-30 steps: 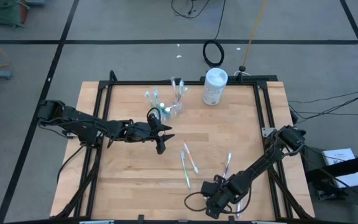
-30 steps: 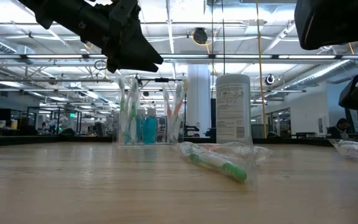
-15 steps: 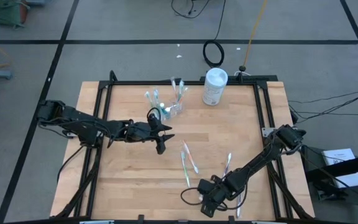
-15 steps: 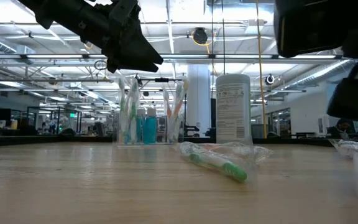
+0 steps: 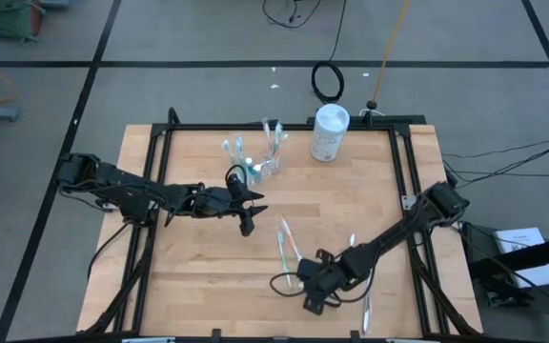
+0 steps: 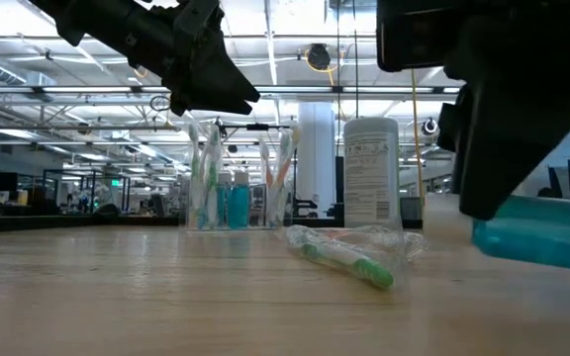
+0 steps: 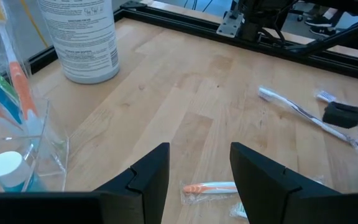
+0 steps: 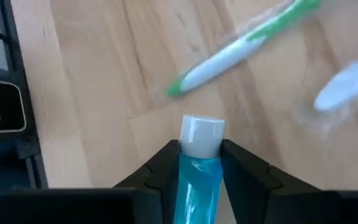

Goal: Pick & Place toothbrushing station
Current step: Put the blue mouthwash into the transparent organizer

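**Tube in hand, cup still a long way off**

My right gripper (image 8: pixel 199 171) is clamped on a small blue tube (image 8: pixel 199 163) with a white cap, which pokes out past the fingers, and it sits low over the near part of the table (image 5: pixel 189 276), close to the front edge. In the low view the tube hangs just above the wood. I judge this as the carry step, so I would lift before travelling: a green toothbrush (image 8: pixel 241 46) and a second, pale wrapped one lie on the board right ahead, and dragging the tube through them would scatter them.

Further in, two loose toothbrushes (image 5: pixel 287 243) lie mid-table, between me and the target. The left gripper (image 7: pixel 194 177) hovers beyond them, fingers apart and holding nothing, just short of the clear cup (image 5: pixel 267 167) (which already bristles with brushes and tubes, so the gap for dropping in is narrow). I would approach the cup from its open right side, staying well off the left arm.

At the far edge stands the white canister (image 5: pixel 329 131), beside the cup; that corner is tight, while the right half of the board is freer.
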Controlling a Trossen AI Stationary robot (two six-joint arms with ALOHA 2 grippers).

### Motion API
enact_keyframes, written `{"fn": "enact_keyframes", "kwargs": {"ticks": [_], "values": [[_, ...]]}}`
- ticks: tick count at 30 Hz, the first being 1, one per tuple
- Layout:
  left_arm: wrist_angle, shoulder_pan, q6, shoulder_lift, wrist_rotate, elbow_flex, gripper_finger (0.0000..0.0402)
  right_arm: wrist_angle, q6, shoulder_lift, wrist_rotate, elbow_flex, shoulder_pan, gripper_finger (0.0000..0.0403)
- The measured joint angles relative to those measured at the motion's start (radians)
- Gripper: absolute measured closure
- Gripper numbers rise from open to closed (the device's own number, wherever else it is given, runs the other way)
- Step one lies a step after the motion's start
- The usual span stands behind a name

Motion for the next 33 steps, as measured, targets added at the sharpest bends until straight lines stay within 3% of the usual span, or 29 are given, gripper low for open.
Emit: {"fn": "enact_keyframes", "kwargs": {"ticks": [5,16,20,25,33], "values": [[0.000,0.000,0.001,0.000,0.025,0.000,0.0227,-0.036,-0.054,-0.015,-0.002,0.000,-0.021,0.0301],[0.071,0.002,0.236,0.000,0.371,0.001,0.0227,-0.061,-0.156,-0.016,0.038,0.001,-0.051,0.0301],[0.003,-0.002,0.114,0.001,0.373,0.002,0.0227,-0.059,-0.224,-0.016,0.093,0.002,-0.060,0.0301],[-0.047,-0.038,0.109,0.047,0.413,0.001,0.0222,-0.055,-0.289,-0.023,0.134,0.002,-0.073,0.0301],[0.166,-0.109,0.103,0.216,0.443,0.001,0.0177,-0.018,-0.342,-0.024,0.162,0.004,-0.103,0.0302]]}}
